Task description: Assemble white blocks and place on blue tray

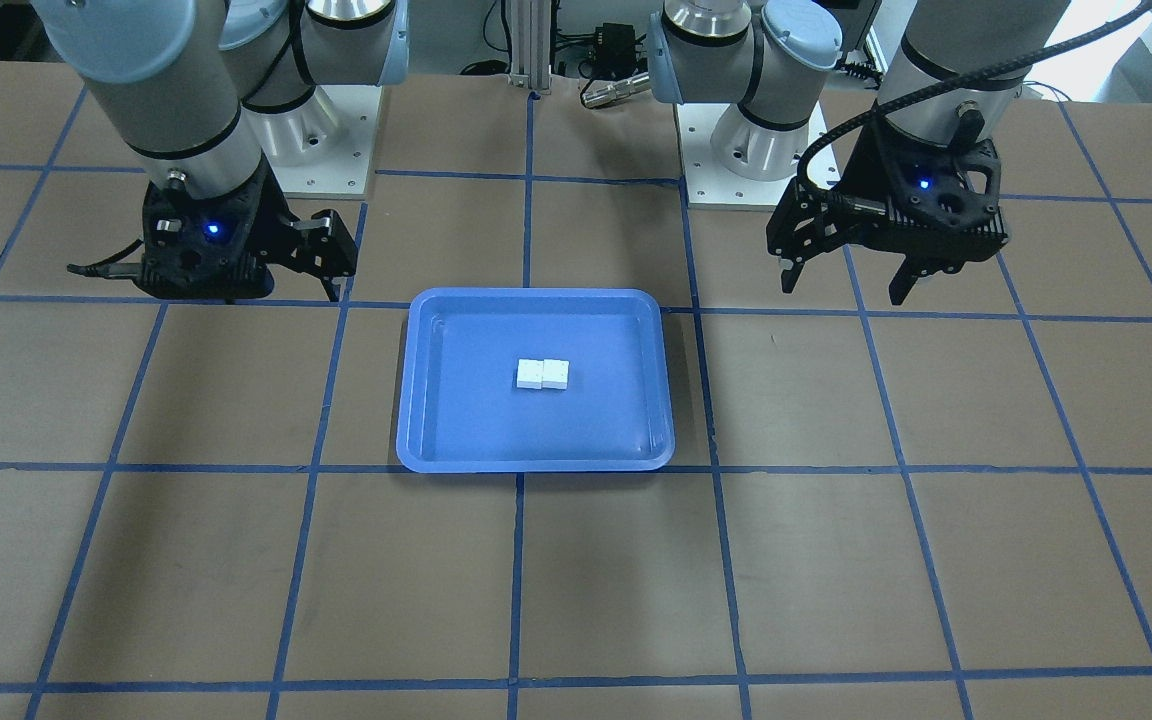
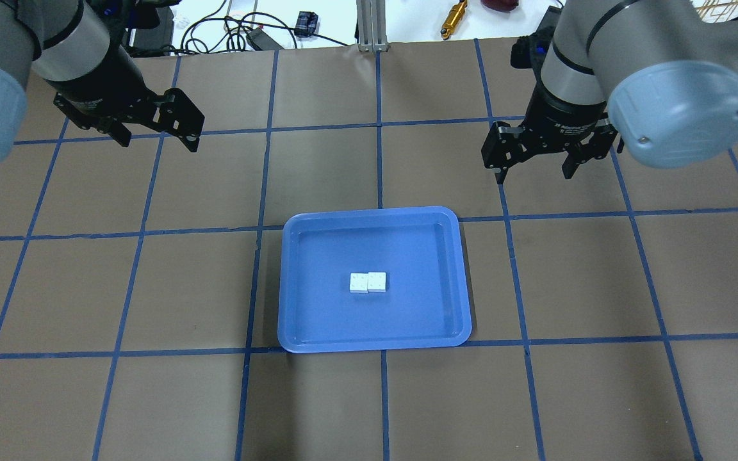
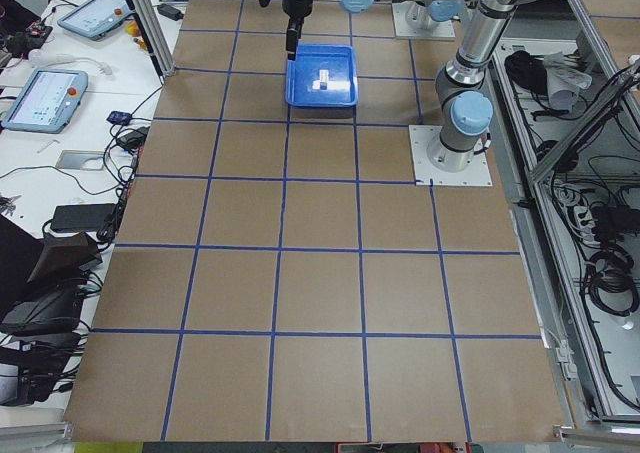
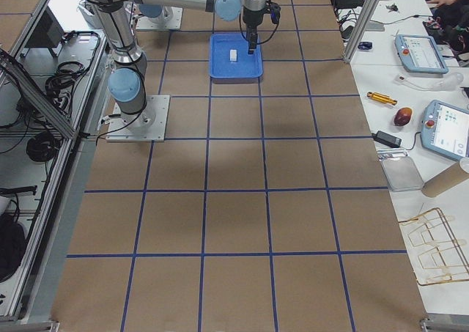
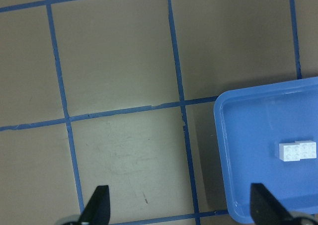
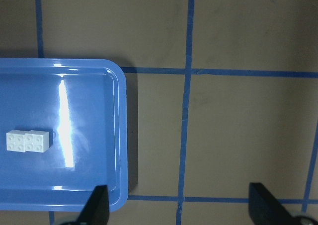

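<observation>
Two white blocks [image 2: 368, 282] lie side by side and touching near the middle of the blue tray [image 2: 407, 314], studs up. They also show in the front view as the white blocks [image 1: 542, 374] on the blue tray [image 1: 456, 400]. My left gripper [image 2: 159, 145] hangs open above the bare table, behind and to the left of the tray. My right gripper [image 2: 532, 177] hangs open behind and to the right of it. Neither holds anything. In the wrist views the blocks [image 5: 297, 151] [image 6: 28, 141] sit well off to the side of each open gripper [image 5: 181, 207] [image 6: 180, 207].
The table [image 2: 151, 384] is brown with a grid of blue tape lines. Both arm bases [image 1: 726, 160] stand at the robot's edge. Cables and small tools [image 2: 453, 16] lie beyond the far edge, and side benches hold tablets [image 3: 45, 93].
</observation>
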Motion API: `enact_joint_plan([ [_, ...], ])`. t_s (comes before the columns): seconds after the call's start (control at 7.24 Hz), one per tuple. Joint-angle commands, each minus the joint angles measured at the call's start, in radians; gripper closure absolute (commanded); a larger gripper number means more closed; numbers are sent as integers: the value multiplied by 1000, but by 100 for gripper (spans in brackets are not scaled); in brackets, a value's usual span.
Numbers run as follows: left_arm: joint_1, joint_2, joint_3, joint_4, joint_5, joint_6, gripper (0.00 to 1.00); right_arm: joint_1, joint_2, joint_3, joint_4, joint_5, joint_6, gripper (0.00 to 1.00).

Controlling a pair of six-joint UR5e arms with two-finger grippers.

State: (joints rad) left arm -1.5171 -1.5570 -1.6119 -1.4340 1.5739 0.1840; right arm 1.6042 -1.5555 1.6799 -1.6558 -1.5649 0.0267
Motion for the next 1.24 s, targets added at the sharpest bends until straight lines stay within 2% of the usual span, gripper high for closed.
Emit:
enact_joint_plan([
  [0.0,0,-3,1,1,-8,-6,0,-18,-82,4,57,-6,137,0],
  [0.41,1,-3,0,1,-12,-12,0,-24,-109,3,94,-3,134,0],
  [1.11,5,-3,0,1,-14,-12,0,-24,-110,1,91,6,131,0],
])
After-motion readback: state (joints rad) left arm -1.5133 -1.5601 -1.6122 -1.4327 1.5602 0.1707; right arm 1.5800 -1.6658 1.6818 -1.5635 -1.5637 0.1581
